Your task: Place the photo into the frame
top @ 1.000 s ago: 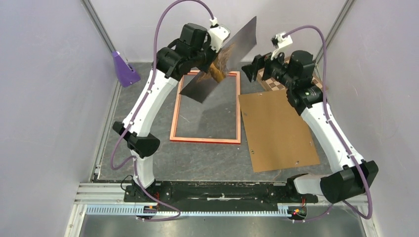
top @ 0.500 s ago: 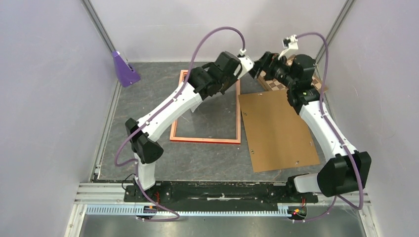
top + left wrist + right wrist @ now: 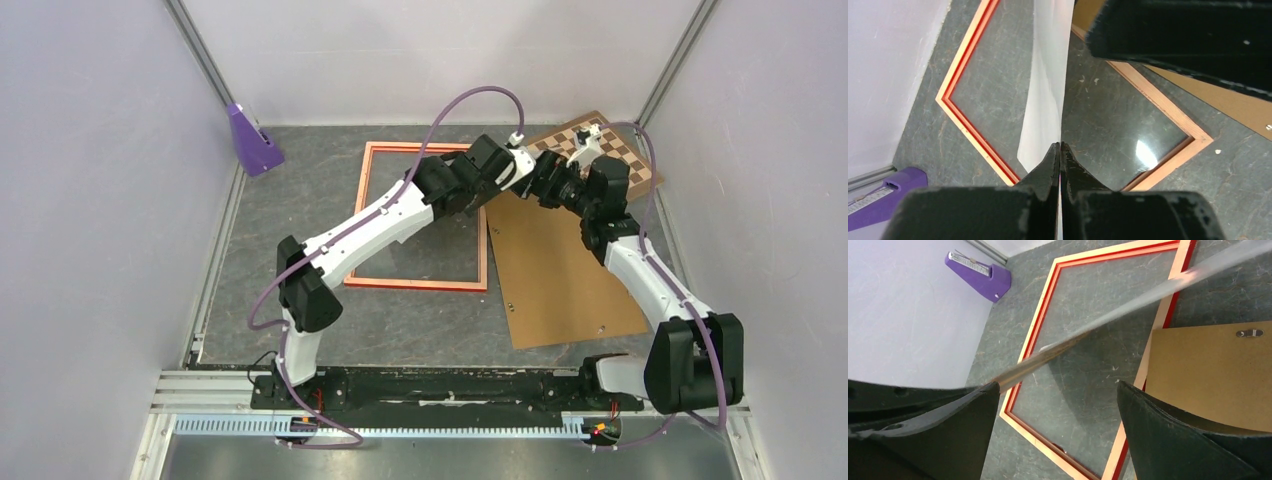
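Photo (image 3: 1045,100) hangs edge-on above the frame (image 3: 955,117); your left end effector (image 3: 1060,150) pinches it, your right end effector (image 3: 1057,387) stands wide open above that frame.

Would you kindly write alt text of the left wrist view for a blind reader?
The left end effector is shut on the edge of the photo, whose white back shows, above the orange-red frame lying on the grey table.
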You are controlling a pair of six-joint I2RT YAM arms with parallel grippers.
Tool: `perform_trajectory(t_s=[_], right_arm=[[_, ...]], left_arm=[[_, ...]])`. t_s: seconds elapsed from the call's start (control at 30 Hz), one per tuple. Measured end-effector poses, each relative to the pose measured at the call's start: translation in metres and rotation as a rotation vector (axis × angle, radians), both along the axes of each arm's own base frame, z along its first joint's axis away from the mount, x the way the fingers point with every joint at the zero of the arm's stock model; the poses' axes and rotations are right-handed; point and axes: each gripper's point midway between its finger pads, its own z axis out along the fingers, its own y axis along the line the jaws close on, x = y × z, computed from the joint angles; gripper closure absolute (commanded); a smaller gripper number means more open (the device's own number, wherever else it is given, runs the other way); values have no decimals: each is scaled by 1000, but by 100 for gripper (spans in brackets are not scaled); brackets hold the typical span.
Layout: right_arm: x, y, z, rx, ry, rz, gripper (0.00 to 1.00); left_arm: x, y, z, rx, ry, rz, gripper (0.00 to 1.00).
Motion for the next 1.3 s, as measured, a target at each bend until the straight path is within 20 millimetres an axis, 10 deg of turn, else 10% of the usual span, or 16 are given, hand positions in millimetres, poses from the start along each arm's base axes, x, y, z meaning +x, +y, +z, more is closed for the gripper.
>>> perform_trajectory(t_s=[0.4, 0.73, 1.3], right_arm=[[-4, -14, 0, 37, 2, -40, 10], [-17, -34, -55, -4, 119, -126, 18], [-26, -59, -101, -102, 186, -220, 45]], left_arm=[[-34, -34, -35, 33, 54, -72, 98], [-49, -65, -88, 82, 115, -74, 98], [-54, -87, -97, 69, 121, -84, 98]])
